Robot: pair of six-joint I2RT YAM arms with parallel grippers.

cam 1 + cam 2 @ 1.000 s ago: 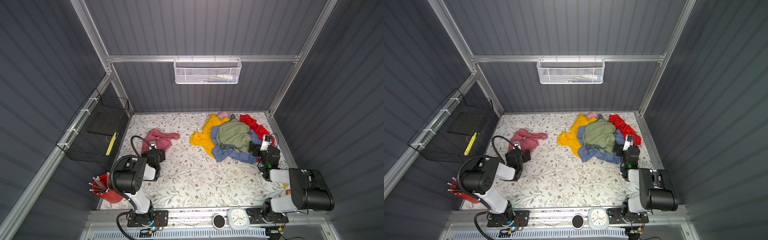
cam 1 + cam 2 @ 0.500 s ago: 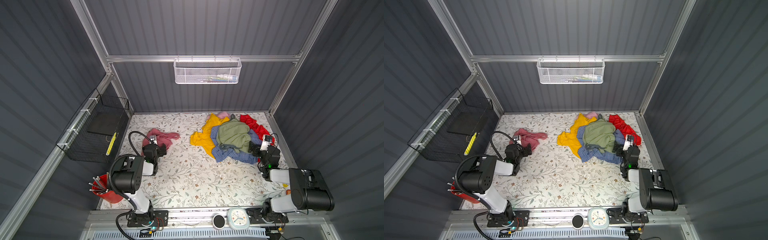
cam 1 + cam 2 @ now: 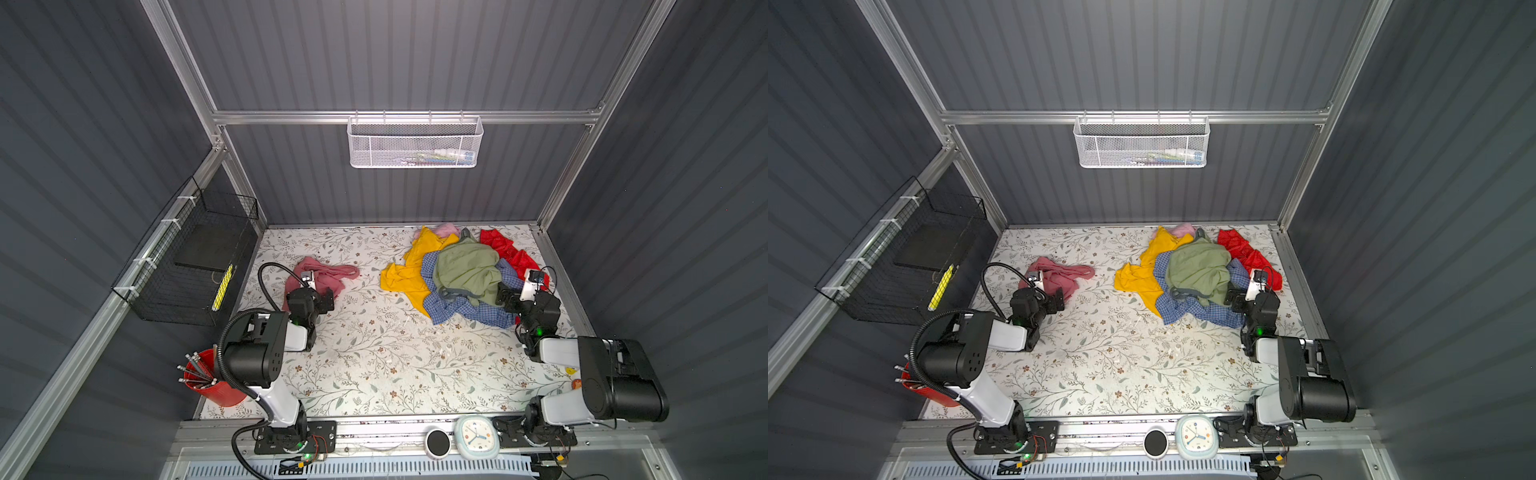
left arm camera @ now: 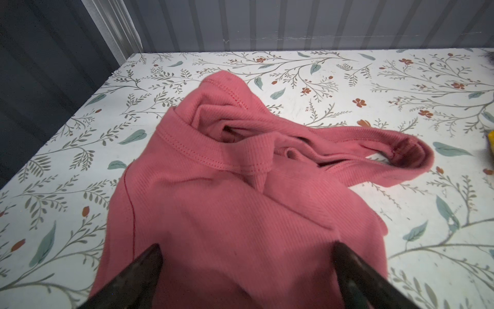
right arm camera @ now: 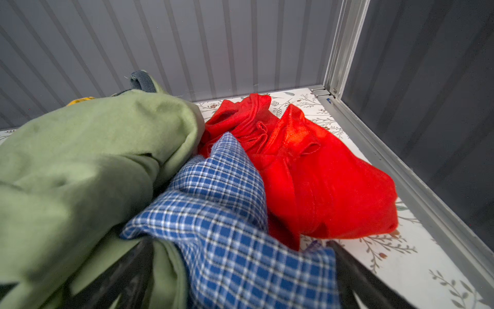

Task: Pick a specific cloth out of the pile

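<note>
Left of one pile [image 3: 465,274] lies one cloth [image 3: 328,275].

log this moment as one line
cloth: apart from pile | left gripper: open, at cloth | right gripper: open, at pile

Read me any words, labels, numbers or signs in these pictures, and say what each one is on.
Nothing here is readable.
Clock: dial markings too small to read.
Items in the white mesh basket: labels blurred.
Yellow strip in the black wire basket: too small to tell.
</note>
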